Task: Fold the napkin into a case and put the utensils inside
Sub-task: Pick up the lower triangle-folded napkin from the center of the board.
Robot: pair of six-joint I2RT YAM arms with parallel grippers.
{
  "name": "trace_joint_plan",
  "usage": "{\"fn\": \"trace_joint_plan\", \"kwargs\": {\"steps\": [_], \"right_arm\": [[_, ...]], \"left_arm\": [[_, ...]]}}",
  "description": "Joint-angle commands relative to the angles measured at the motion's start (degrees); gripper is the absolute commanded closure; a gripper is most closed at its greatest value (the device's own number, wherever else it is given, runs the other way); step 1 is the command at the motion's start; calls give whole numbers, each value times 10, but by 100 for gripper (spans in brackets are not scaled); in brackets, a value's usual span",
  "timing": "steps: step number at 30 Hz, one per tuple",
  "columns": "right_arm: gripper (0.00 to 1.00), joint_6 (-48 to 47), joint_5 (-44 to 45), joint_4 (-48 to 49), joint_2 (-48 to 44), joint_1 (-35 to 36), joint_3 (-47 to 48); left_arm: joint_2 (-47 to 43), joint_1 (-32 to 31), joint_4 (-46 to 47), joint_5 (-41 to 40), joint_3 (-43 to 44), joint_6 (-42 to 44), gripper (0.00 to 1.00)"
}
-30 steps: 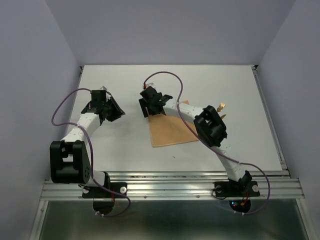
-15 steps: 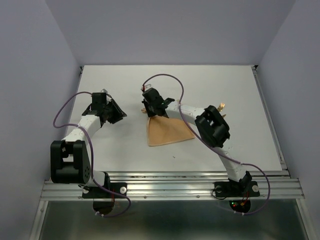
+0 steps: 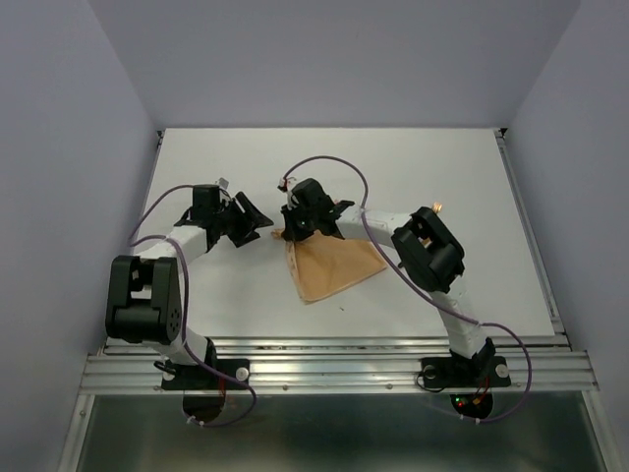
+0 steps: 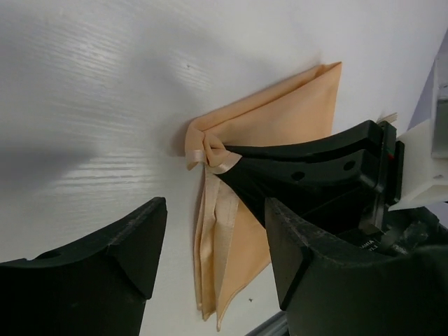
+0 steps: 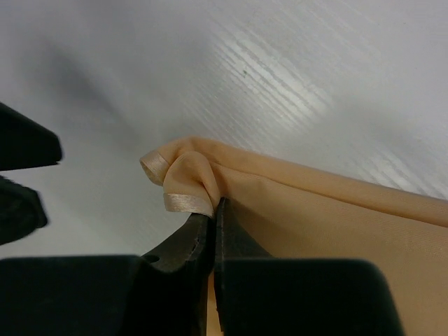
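From above, we have the napkin [image 3: 334,270] lying on the table [image 3: 442,167] as a lopsided, bunched wedge. It is nowhere near a narrow case yet. The right gripper [image 3: 303,222] sits at the napkin's far left corner, and the left gripper [image 3: 257,224] hovers just left of that same corner. To the right of the napkin, a gold glint marks the utensils [image 3: 435,208], mostly hidden behind the right arm. They are well outside the cloth, so we judge that the folding is only partly done and the loading has not begun.

On the left wrist view, the left gripper [image 4: 213,210] has its jaws spread wide with nothing between them. They frame the napkin [image 4: 280,119], and here we can see stacked layers along its near edge, which the overhead shot flattens out. The right gripper [image 4: 234,159] pokes in, nipping a knotted corner.

The right wrist view settles it: the right gripper [image 5: 213,210] has its jaws pressed tight on the rolled hem of the napkin [image 5: 315,224], with the corner curling up over the tips. No utensils show here.
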Motion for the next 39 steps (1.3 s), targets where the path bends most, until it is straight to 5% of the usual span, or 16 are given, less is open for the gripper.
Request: {"fn": "trace_joint_plan", "kwargs": {"steps": [1, 21, 29, 31, 32, 34, 37, 39], "right_arm": [[99, 7, -61, 34, -28, -5, -29], [99, 7, -132, 63, -30, -10, -47], [99, -1, -140, 63, -33, -10, -54], [96, -4, -141, 62, -35, -10, -57], [91, -5, -141, 62, -41, -10, -61], [74, -8, -136, 61, -52, -10, -72], [44, -14, -141, 39, -85, -10, -78], [34, -10, -129, 27, -124, -10, -100]], "left_arm": [[30, -8, 94, 74, -30, -47, 31], [107, -34, 99, 65, -9, -37, 38], [125, -54, 95, 49, 2, -48, 60], [127, -59, 95, 45, 4, -52, 70], [126, -59, 95, 43, 4, -57, 84], [122, -60, 93, 42, 4, -61, 99], [108, -60, 75, 28, 5, -72, 100], [89, -60, 60, 10, 2, -86, 100]]}}
